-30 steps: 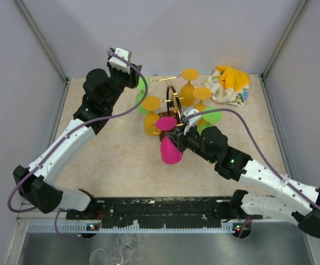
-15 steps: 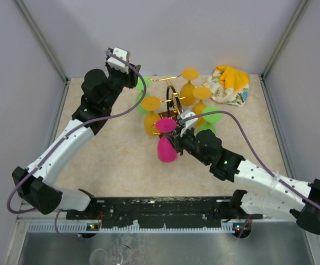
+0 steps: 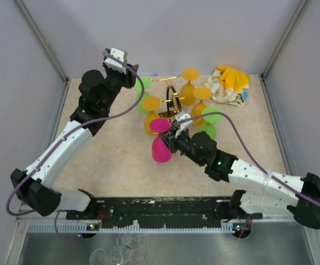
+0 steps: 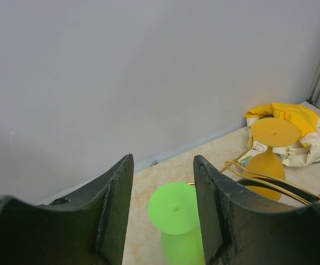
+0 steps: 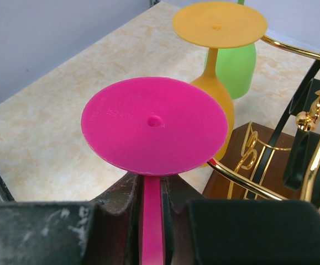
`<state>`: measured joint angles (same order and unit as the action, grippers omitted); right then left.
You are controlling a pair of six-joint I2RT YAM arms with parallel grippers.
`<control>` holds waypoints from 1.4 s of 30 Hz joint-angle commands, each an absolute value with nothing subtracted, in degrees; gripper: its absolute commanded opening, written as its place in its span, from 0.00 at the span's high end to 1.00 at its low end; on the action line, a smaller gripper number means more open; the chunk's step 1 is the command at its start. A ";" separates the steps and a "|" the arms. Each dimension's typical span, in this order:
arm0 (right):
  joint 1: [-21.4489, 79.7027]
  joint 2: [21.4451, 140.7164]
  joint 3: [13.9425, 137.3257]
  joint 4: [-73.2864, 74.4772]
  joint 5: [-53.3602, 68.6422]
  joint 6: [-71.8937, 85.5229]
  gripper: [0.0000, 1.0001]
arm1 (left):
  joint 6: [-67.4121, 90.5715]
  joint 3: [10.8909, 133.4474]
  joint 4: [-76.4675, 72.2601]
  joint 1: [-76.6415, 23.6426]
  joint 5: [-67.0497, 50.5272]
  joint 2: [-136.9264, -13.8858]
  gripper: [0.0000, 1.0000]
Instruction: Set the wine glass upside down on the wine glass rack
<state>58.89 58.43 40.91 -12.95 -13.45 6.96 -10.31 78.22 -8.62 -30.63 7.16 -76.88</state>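
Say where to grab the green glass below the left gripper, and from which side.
Take the green glass by its stem, just under the foot, likely coming in level from the side away from the wine glass rack. It is foot-up, so from above the flat disc covers the stem, and gold arms crowd the other side. The left gripper hangs open above it.

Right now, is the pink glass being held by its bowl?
No, the right fingers pinch the pink glass by its stem.
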 commanded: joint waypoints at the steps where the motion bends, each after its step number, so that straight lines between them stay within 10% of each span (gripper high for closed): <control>1: 60.11 59.99 42.79 -19.15 -12.88 5.96 1.00 | -9.91 77.48 -10.46 -30.21 6.30 -75.25 0.46; 42: 64.38 61.69 34.41 -36.18 -12.02 -3.97 1.00 | -8.63 75.05 -11.93 -28.83 4.72 -75.28 0.44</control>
<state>63.26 61.69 34.39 -30.52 -14.55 -2.33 -9.21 75.48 -9.78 -29.32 5.56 -76.62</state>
